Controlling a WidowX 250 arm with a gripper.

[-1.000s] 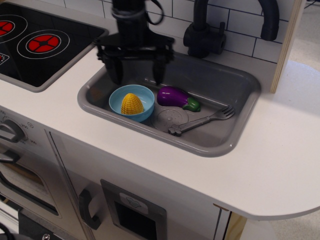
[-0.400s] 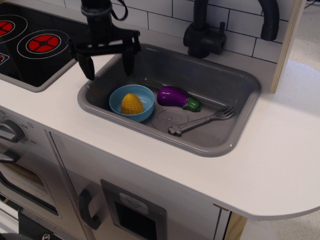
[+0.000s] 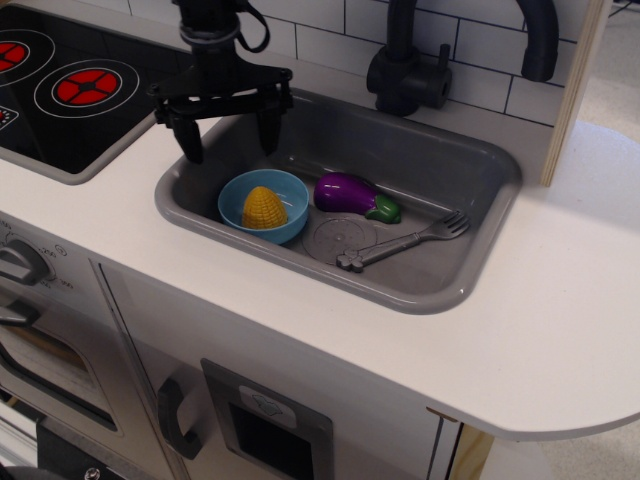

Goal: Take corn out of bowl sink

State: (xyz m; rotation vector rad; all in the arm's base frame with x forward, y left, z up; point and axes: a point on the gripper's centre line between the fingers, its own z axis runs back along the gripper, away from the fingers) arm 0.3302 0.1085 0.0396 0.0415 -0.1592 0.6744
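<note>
Descending from that offset would have been the chief risk: the gripper (image 3: 231,135) hung above the sink's (image 3: 440,290) back-left corner, up and to the left of the bowl (image 3: 291,217), so one finger could have struck the rim and tipped or shoved the light plastic bowl toward the eggplant (image 3: 352,193). The ridged, domed corn (image 3: 263,208) also looked likely to squirt out of a poorly centred pinch. It sat upright inside the bowl, near the drain mark (image 3: 340,238) and the grey fork (image 3: 405,241). The tool's fingers were spread wide, held nothing and touched nothing.
</note>
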